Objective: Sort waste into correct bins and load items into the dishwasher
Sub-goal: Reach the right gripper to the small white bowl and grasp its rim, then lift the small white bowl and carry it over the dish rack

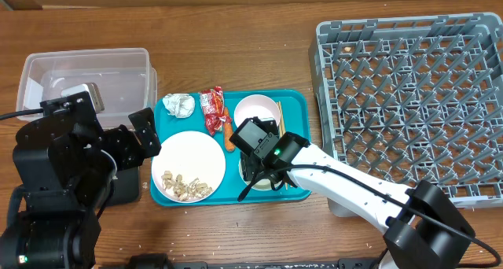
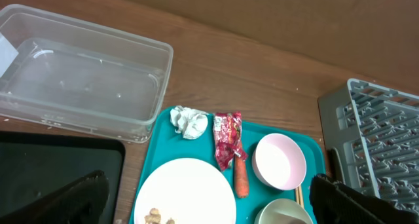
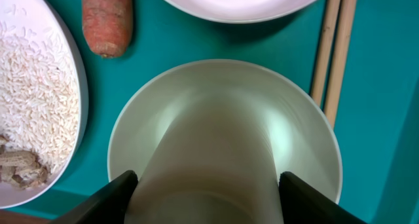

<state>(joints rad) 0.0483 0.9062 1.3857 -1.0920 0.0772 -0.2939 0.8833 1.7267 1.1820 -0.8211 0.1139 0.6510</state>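
My right gripper is down in the white bowl on the teal tray, its fingers against both sides of the small white cup. The round white plate holds beige crumbs. Also on the tray are the paper wad, the red wrapper, the carrot piece, the pink bowl and the chopsticks. My left gripper is open and empty above the tray's left edge.
The clear tub stands at the back left, with nothing in it. The black tray lies in front of it, mostly under my left arm. The grey dish rack fills the right side, with no dishes in it.
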